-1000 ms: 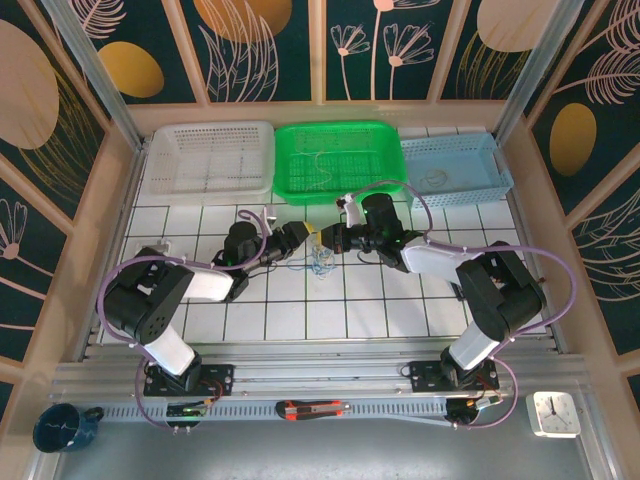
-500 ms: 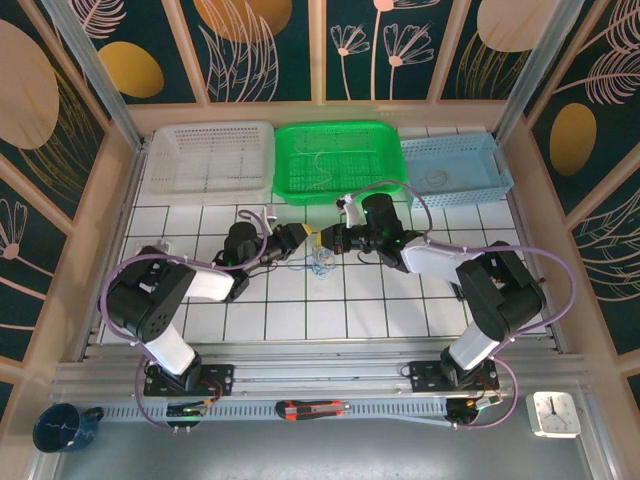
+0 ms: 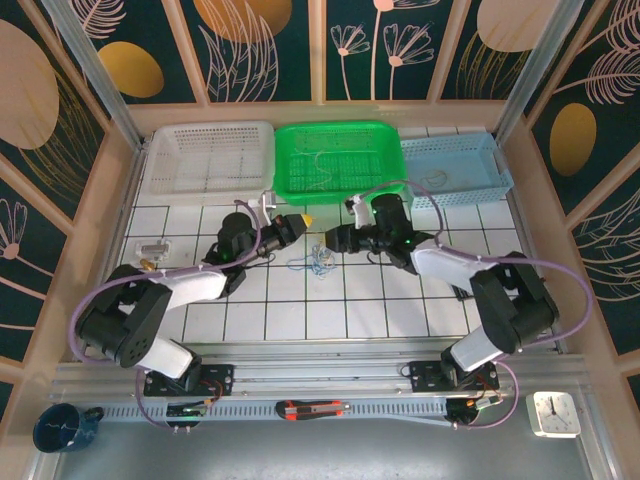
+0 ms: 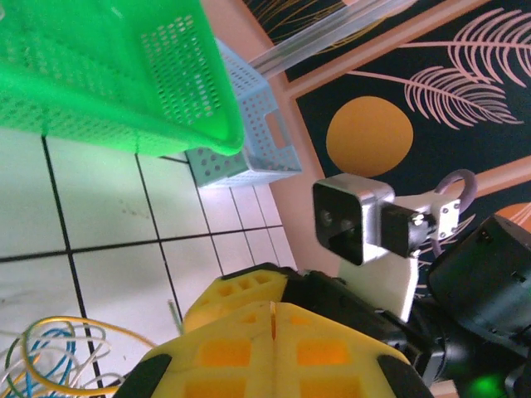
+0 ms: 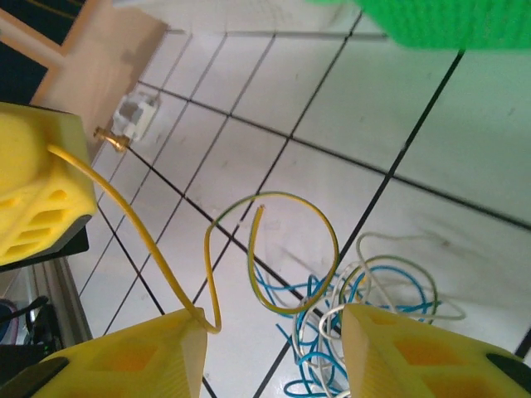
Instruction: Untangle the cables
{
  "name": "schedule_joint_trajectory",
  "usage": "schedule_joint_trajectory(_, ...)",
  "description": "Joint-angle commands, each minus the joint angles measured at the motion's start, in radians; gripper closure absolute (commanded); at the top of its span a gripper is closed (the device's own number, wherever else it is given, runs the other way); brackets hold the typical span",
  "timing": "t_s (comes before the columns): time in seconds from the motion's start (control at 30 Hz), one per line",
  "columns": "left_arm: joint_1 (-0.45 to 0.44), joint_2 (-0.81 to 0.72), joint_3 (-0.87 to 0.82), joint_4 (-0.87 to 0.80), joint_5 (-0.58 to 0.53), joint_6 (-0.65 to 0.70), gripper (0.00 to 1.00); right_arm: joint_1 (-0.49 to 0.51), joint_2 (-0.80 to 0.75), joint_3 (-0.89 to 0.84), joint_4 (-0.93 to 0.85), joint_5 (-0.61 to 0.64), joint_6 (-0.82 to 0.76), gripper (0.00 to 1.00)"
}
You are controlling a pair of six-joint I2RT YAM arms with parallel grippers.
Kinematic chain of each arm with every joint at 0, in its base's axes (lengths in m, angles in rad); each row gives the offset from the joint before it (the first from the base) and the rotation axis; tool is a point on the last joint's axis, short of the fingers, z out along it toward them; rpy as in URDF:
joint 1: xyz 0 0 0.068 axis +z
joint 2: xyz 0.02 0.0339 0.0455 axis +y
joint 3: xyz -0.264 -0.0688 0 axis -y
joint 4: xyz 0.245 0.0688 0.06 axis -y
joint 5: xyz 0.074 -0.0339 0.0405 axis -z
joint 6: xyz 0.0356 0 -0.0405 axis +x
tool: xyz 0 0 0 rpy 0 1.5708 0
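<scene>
**Yellow strand pinched; clump lies in front of the green basket**

My left end effector (image 3: 300, 220) is clamped shut on one end of a yellow wire (image 5: 166, 274), just in front of the green basket (image 3: 320, 196). My right end effector (image 3: 335, 237) sits beside it, jaws apart, holding nothing. The yellow strand curls past one jaw.

The cables (image 3: 316, 262) lie in a small clump on the tabletop (image 3: 400, 310), a little nearer me than the basket's front rim, with blue, whitish and yellow loops interlaced.

I judge them near weightless, springy, and thin enough to slip from a grip. Best hold is a free end or an outer loop, not the knotted middle. Pull slowly, or the whole clump drags.
</scene>
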Motion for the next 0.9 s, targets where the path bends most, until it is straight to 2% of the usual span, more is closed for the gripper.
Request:
schedule_joint_trajectory(0.0,-0.002,-0.04,0.038,-0.13,-0.001,0.104,1.0,-0.03,-0.083,0.0,-0.063,0.017,-0.058,0.53)
schedule_joint_trajectory(0.3,-0.002,-0.049,0.051,-0.173,0.009,0.127,1.0,-0.031,-0.141,0.039,-0.077,-0.019,-0.087,0.52)
schedule_joint_trajectory(0.87,-0.003,-0.051,0.07,-0.174,0.023,0.119,1.0,0.04,0.042,0.135,0.005,-0.061,-0.051,0.53)
